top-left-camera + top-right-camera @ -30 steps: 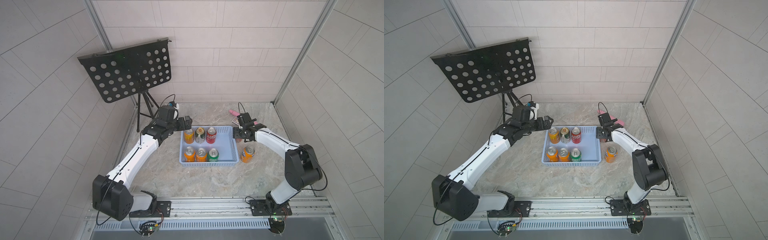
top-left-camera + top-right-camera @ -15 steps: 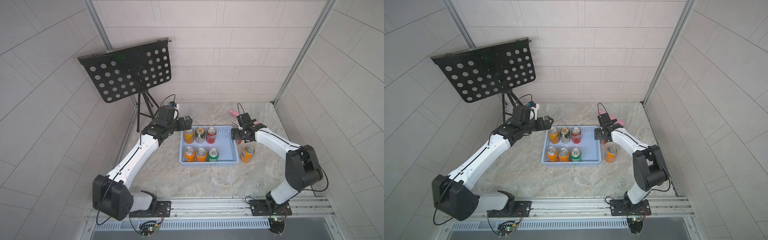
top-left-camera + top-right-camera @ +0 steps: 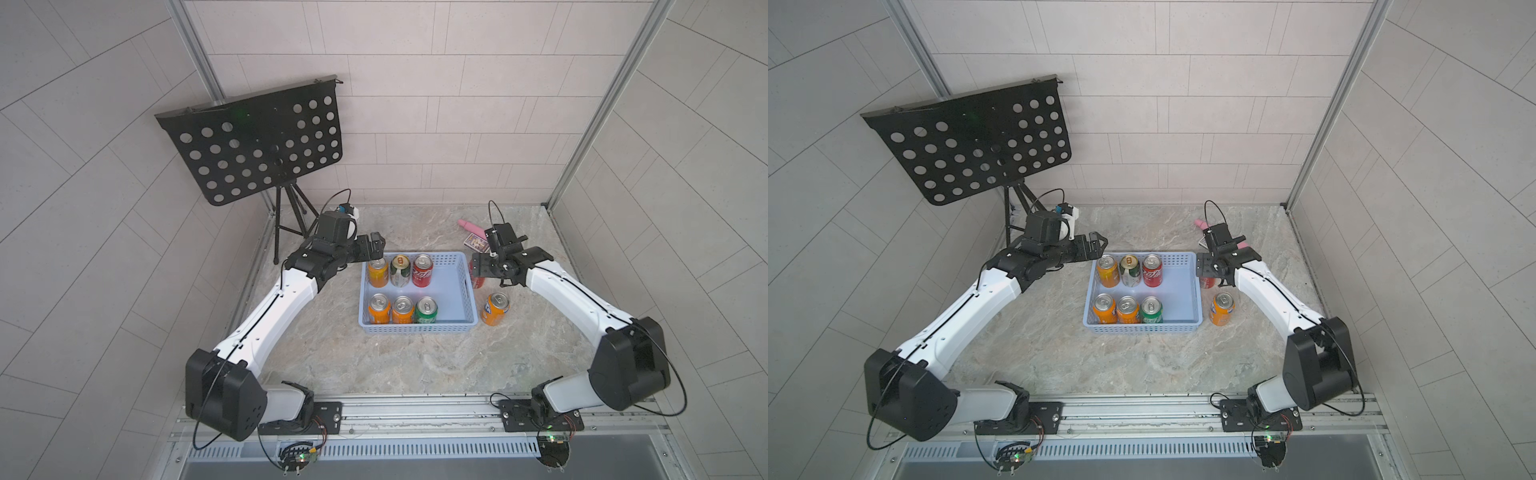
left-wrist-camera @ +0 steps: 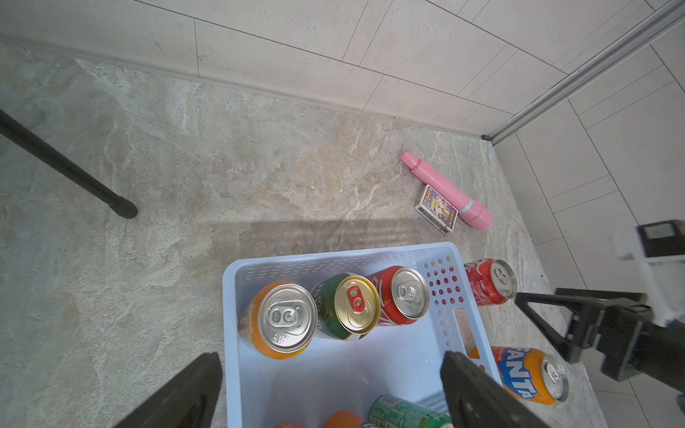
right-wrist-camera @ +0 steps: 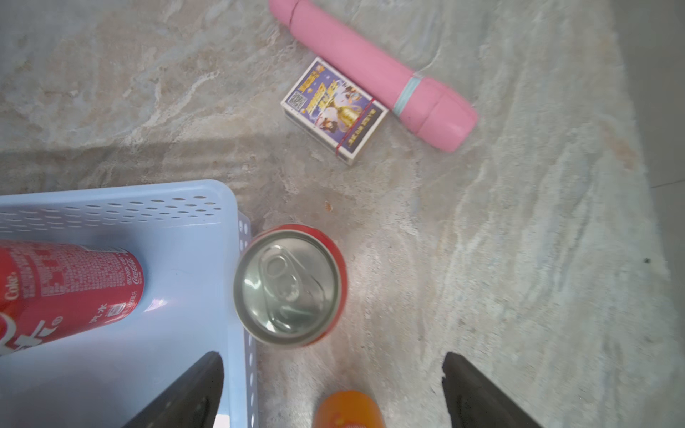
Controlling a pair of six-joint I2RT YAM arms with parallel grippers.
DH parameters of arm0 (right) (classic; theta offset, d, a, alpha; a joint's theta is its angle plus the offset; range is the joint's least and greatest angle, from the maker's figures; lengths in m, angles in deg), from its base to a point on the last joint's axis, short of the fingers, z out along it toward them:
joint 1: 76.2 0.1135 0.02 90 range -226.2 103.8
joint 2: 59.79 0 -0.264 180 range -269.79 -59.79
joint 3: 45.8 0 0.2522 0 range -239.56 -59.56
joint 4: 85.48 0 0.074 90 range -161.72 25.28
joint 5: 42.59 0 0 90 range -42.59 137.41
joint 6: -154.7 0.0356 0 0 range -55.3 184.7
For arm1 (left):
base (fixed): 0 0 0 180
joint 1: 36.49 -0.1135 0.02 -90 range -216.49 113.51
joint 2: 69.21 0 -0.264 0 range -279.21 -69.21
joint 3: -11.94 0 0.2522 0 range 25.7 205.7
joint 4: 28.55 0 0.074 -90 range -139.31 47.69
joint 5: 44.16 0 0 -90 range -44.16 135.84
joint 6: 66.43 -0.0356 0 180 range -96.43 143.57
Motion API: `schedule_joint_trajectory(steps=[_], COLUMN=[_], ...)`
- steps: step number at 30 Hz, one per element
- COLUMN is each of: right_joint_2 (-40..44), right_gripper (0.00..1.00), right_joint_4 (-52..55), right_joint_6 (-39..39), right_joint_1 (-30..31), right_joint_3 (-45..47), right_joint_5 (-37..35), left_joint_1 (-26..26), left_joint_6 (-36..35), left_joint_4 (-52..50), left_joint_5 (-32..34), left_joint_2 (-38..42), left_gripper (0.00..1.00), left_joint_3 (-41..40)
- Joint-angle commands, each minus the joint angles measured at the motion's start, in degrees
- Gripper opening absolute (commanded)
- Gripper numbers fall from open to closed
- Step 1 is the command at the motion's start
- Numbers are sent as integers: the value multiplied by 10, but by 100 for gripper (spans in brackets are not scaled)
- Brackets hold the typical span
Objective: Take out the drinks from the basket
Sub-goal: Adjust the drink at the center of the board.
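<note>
The light blue basket (image 3: 453, 286) holds several drinks in two rows: orange (image 3: 377, 274), dark green-and-white (image 3: 400, 272) and red (image 3: 422, 272) behind, two orange (image 3: 379, 309) and a green (image 3: 426, 311) in front. Outside its right wall stand a red can (image 5: 293, 285) and an orange can (image 3: 495, 309). My right gripper (image 5: 333, 385) is open just above the red can, its fingers clear of it. Over the basket's back left corner hovers my left gripper (image 4: 330, 385), open and holding nothing, with the orange can (image 4: 281, 318) ahead of it.
A pink tube (image 3: 471, 226) and a small patterned card box (image 3: 476, 242) lie behind the right gripper. A black music stand (image 3: 257, 145) on a tripod stands at the back left, one leg (image 4: 66, 170) near the left arm. Tiled walls close in three sides.
My right gripper has opened and let go of the red can, which now stands beside the basket's right wall. The left arm has not moved.
</note>
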Motion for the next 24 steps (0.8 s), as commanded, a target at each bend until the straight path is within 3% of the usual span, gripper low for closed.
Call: schedule_joint_trajectory(steps=[1,8,18,24], right_joint_2=[84,170,170,120], right_gripper=[95,94,90,87], right_joint_4=[103,161,114,88], right_joint_6=[7,27,28,19], right_joint_1=[-4,-4,0,-1], right_joint_3=[-1,75,125,128], right_joint_5=[-20,83,85,92], left_joint_1=[-3,-3,-2,-3], left_joint_6=[-3,1,1,0], left_joint_4=[-2,-2,-2,3], left_joint_5=[-2,-12,-10,-3], left_joint_2=[1,3,10,17], left_gripper=[100,100,100,100], left_joint_3=[3,5,5,-1])
